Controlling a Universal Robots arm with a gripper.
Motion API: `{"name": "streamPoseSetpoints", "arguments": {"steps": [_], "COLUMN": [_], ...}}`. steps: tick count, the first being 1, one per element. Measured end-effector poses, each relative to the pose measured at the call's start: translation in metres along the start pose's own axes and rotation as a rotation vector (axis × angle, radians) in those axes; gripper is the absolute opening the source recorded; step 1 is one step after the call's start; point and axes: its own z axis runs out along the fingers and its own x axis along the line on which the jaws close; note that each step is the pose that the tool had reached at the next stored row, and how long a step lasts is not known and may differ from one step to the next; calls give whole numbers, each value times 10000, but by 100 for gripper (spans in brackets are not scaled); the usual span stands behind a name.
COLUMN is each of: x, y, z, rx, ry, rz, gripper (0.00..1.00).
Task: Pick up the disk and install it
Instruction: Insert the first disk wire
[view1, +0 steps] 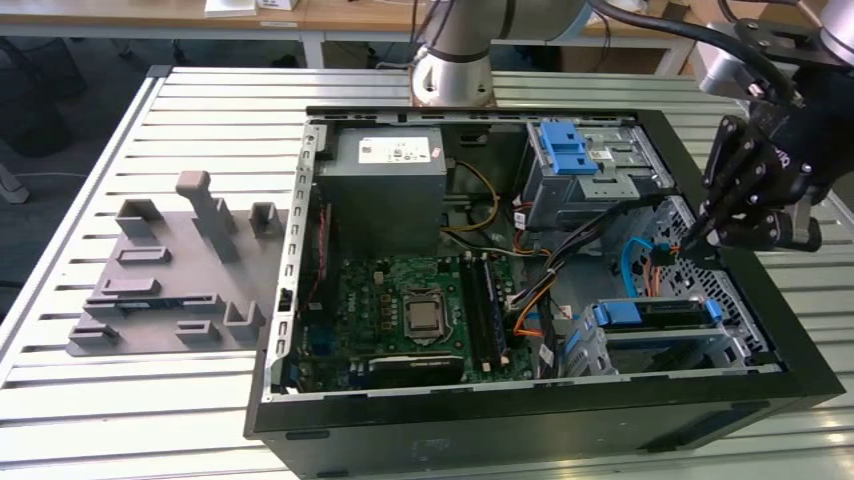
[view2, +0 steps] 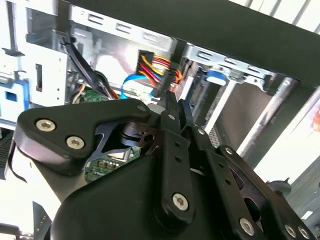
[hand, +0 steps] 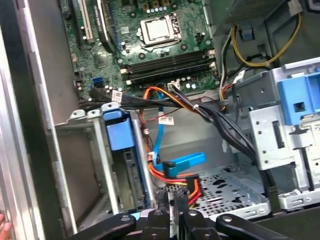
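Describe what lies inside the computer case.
A motherboard, a grey box, cables and a cage with a blue latch. The gripper covers part of the interior.

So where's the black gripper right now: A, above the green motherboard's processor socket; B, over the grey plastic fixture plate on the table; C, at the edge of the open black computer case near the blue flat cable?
C: the black gripper hangs at the open black computer case edge on the exterior view's right, beside the blue flat cable.
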Motion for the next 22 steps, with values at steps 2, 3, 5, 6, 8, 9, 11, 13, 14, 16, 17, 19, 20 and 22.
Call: {"name": "streamPoseSetpoints", "arguments": {"steps": [2, 3, 5, 6, 8, 9, 11, 13, 14, 16, 17, 19, 20, 22], "x": [-37, -45, -59, -70, -96, -106, -126, -139, -149, -171, -181, -201, -211, -222], "y": [-3, -6, -14, -18, -25, -27, -27, -25, -23, -19, -18, -16, -15, -13], "z": [11, 17, 30, 37, 53, 60, 84, 95, 102, 115, 122, 132, 137, 145], "rx": [-8, -11, -14, -17, -38, -49, -62, -45, -45, -43, -42, -37, -29, 13], "ry": [14, 18, 40, 55, 76, 88, 170, 258, 280, 328, 358, 420, 462, 626], "rz": [17, 47, 112, 128, 153, 171, 258, 300, 321, 355, 375, 409, 422, 442], "gripper": [19, 20, 27, 27, 27, 27, 27, 27, 27, 27, 27, 27, 27, 27]}}
